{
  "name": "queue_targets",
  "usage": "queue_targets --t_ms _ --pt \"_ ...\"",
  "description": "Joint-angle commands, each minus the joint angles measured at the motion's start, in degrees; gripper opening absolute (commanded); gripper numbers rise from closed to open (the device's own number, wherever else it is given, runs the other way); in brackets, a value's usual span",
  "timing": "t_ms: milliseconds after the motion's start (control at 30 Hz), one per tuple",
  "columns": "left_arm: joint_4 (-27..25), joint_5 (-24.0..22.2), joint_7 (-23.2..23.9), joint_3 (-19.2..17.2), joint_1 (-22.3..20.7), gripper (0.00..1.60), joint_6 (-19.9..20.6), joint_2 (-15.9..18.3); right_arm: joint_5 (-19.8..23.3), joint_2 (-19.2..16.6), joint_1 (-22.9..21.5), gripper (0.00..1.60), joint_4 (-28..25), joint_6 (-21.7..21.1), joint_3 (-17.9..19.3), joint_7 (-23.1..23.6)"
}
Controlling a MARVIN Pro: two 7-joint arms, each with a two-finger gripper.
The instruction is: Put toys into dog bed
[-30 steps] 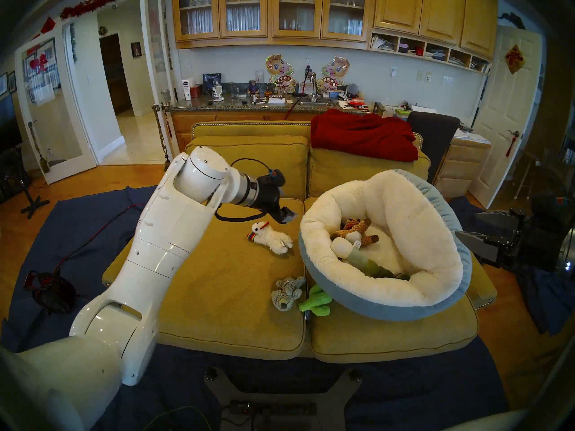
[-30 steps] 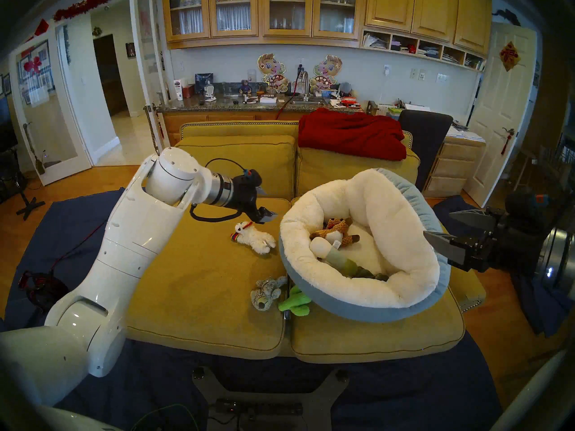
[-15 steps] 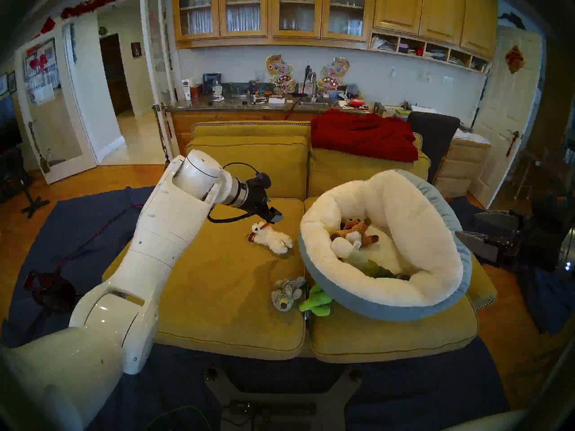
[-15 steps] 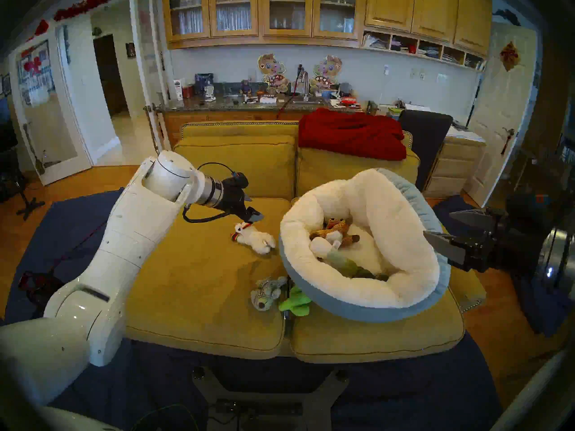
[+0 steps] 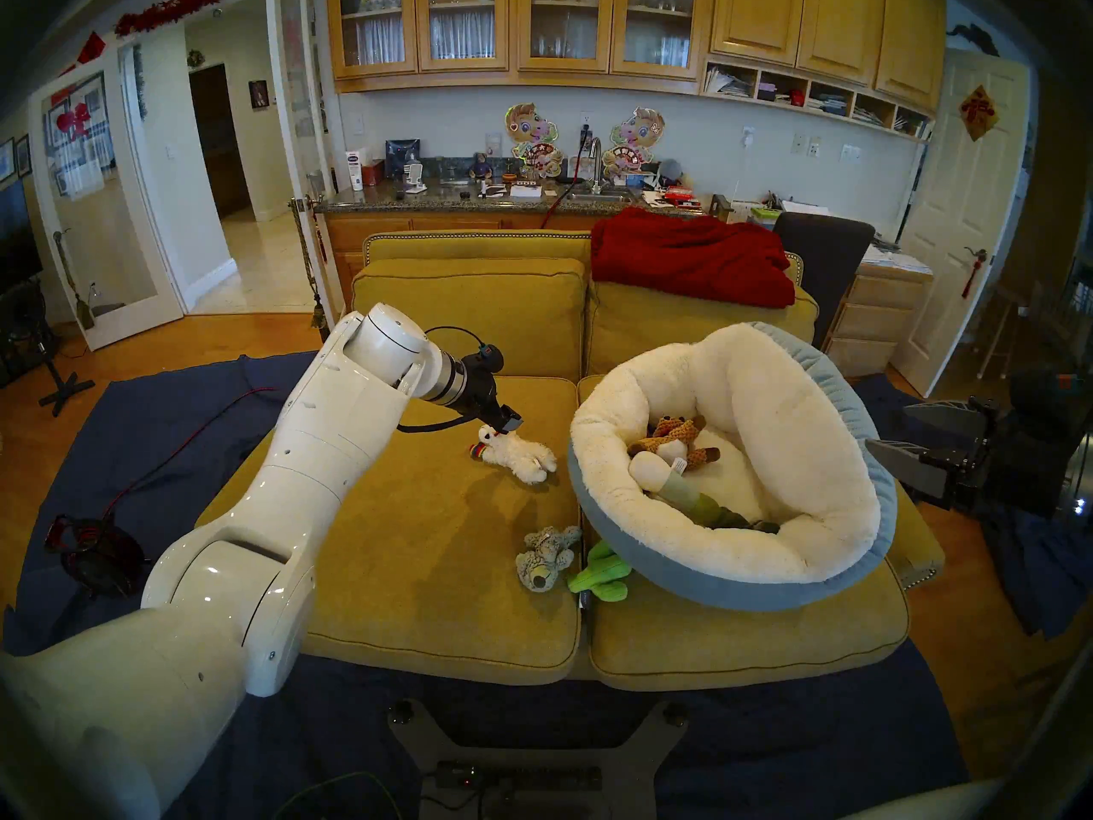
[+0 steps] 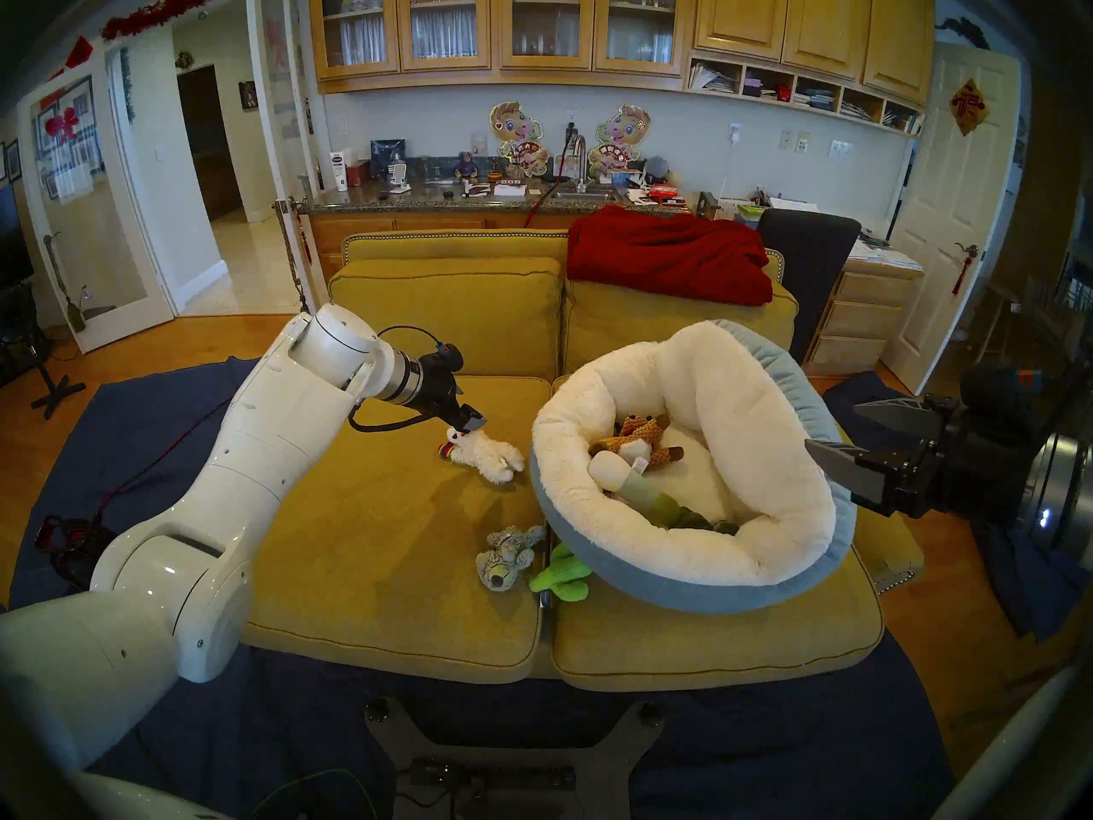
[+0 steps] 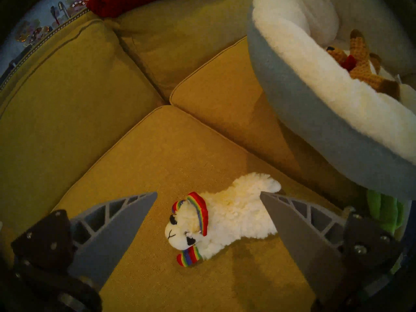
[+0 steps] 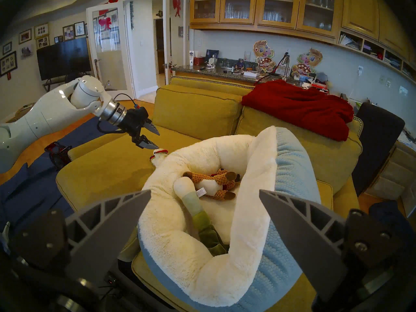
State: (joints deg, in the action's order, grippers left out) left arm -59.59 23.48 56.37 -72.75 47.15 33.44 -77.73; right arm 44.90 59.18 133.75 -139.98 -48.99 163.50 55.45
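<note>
The white lamb (image 5: 520, 455) (image 7: 236, 217) lies on the left seat cushion. My left gripper (image 5: 508, 425) (image 7: 209, 193) hangs open just over its head and shoulders, one finger on each side, holding nothing. The grey animal (image 5: 544, 558) and green cactus (image 5: 600, 576) lie by the near left rim of the dog bed (image 5: 739, 588) (image 8: 292, 169), the cactus partly under it. Inside the bed rest the brown knitted animal (image 5: 674, 434) and the leek (image 5: 680, 487). My right gripper (image 5: 887, 427) (image 8: 204, 191) is open and empty beside the bed's right rim.
The bed is tilted on the right seat cushion of the mustard sofa (image 5: 426, 564). A red blanket (image 5: 692, 256) drapes over the right back cushion. A dark blue sheet (image 5: 148, 422) covers the floor around the sofa, with a red cable on it.
My left gripper has come down and to the left, from above the cushion beyond the lamb to right over the lamb's head. The toys, the bed and the right gripper have not moved.
</note>
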Motion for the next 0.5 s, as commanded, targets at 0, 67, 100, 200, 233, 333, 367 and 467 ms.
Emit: queue_targets --t_ms 0,67,100,200,233,333,367,467 --pt "3.1 -0.2 -1.3 -0.4 -4.2 1.60 -2.2 -1.8 0.0 -0.2 -0.1 1.60 0.0 0.0 0.7 0.1" --pt "4.8 -0.1 -1.7 -0.4 -4.4 1.60 -2.9 -2.2 0.0 -0.2 -0.1 1.60 0.0 0.0 0.7 0.1" --pt "5.4 0.0 -1.8 -0.3 -4.3 1.60 -3.2 -2.3 0.0 -0.2 -0.1 1.60 0.0 0.0 0.7 0.1" --pt "6.6 0.1 -2.2 -0.2 -4.1 1.60 -4.1 -2.6 0.0 -0.2 -0.1 1.60 0.0 0.0 0.7 0.1" --pt "6.9 0.3 -2.3 0.1 -4.0 1.60 -4.5 -2.5 0.0 -0.2 -0.1 1.60 0.0 0.0 0.7 0.1" --pt "8.9 0.7 -3.6 0.3 -3.9 1.60 -6.5 -2.6 0.0 -0.2 -0.1 1.60 0.0 0.0 0.7 0.1" --pt "10.1 0.9 -4.4 0.3 -4.0 1.60 -7.2 -2.7 0.0 -0.2 -0.1 1.60 0.0 0.0 0.7 0.1" --pt "13.4 1.2 -6.3 0.2 -4.3 1.60 -9.5 -3.1 0.0 -0.2 -0.1 1.60 0.0 0.0 0.7 0.1"
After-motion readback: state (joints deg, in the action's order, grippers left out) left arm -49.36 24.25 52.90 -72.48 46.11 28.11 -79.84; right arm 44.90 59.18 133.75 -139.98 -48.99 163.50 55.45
